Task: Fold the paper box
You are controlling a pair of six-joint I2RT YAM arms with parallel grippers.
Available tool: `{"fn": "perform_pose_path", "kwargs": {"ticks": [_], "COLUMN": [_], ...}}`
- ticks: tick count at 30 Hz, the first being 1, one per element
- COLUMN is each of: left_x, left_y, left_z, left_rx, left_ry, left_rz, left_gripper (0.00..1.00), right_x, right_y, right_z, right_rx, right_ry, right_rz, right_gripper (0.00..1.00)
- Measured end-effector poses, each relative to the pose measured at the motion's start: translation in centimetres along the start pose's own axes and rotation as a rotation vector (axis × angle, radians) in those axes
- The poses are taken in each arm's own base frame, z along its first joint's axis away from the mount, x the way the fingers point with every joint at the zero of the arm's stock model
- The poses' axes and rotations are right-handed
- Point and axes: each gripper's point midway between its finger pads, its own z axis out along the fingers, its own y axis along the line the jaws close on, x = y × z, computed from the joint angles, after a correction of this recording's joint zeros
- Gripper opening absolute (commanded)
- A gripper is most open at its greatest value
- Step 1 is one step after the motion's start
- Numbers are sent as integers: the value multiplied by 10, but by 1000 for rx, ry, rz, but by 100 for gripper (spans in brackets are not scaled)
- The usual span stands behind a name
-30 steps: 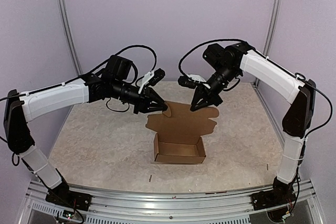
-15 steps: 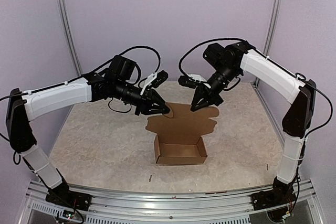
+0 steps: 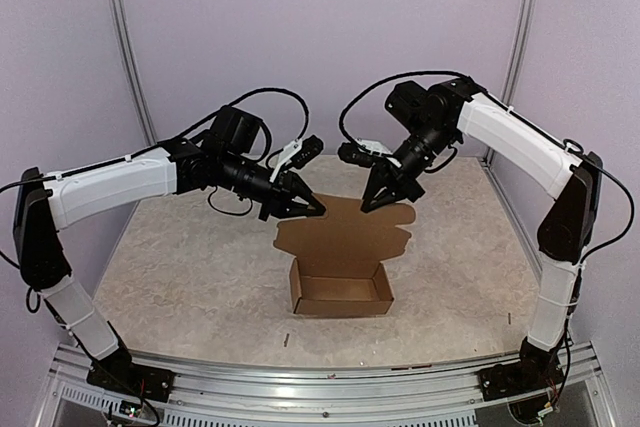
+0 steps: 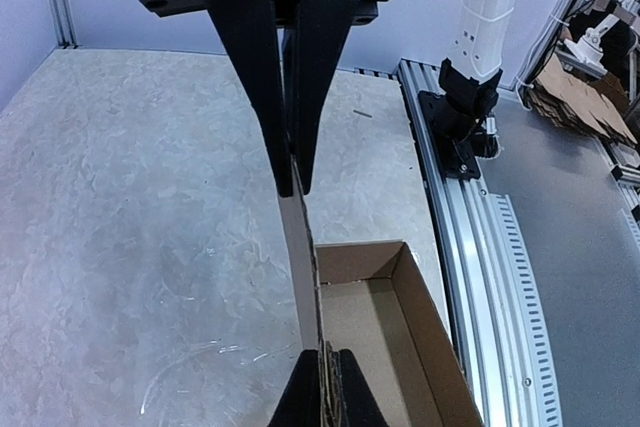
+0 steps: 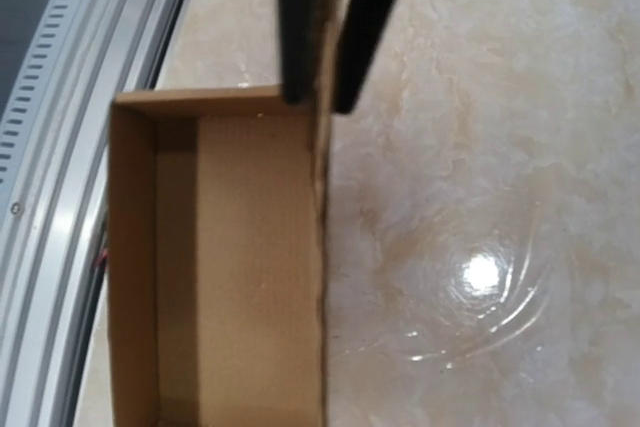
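Pinching the paper box (image 3: 342,237) by its lid, left gripper (image 3: 318,211) and right gripper (image 3: 371,206) clamp plain cardboard.

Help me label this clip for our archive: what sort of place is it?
Probably a robotics lab cell: left arm and right arm bolted to an aluminium rail, plain enclosing walls, a paper box on the tabletop.

Paper box (image 4: 365,347): cut off at the bottom edge in both wrist views.
Lid (image 4: 300,247): seen edge-on, faces hidden.
Right claw (image 5: 322,102): upper part out of frame above the box; grip unclear.
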Motion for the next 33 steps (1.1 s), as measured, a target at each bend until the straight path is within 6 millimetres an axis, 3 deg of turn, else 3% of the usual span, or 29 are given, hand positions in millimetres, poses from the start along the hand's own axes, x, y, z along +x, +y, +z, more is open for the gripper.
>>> {"fn": "perform_pose_path", "kwargs": {"ticks": [6,9,11,14,17,19,22,29,33], "left_x": [1,5,14,23,28,29,31,31,27], "left_y": [3,2,1,-3,-5,-5,-1,10,13], "left_z": [1,1,-1,-7,-15,-20,-26,-29,-30], "left_rx": [-6,-7,-10,-18,-34,-49,-80,-125,-143], "left_ry": [5,7,13,15,0,-21,-46,-74,-90], "left_rz": [-7,-14,-28,-45,-55,-59,-66,-77,-75], "left_gripper": [0,0,0,0,0,0,0,0,0], "right_x": [-6,-16,-15,9,41,57,64,65,61], "right_y": [5,4,-5,-32,-52,-54,-51,-44,-41], "right_z": [-1,-11,-29,-69,-90,-84,-67,-58,-55], "right_rx": [-25,-27,-6,92,184,188,153,115,99], "right_ry": [-33,-104,-158,-225,-250,-249,-245,-260,-272], "right_rz": [2,-6,11,105,218,278,308,289,281], "right_gripper": [18,26,28,30,36,40,50,58,57]}}
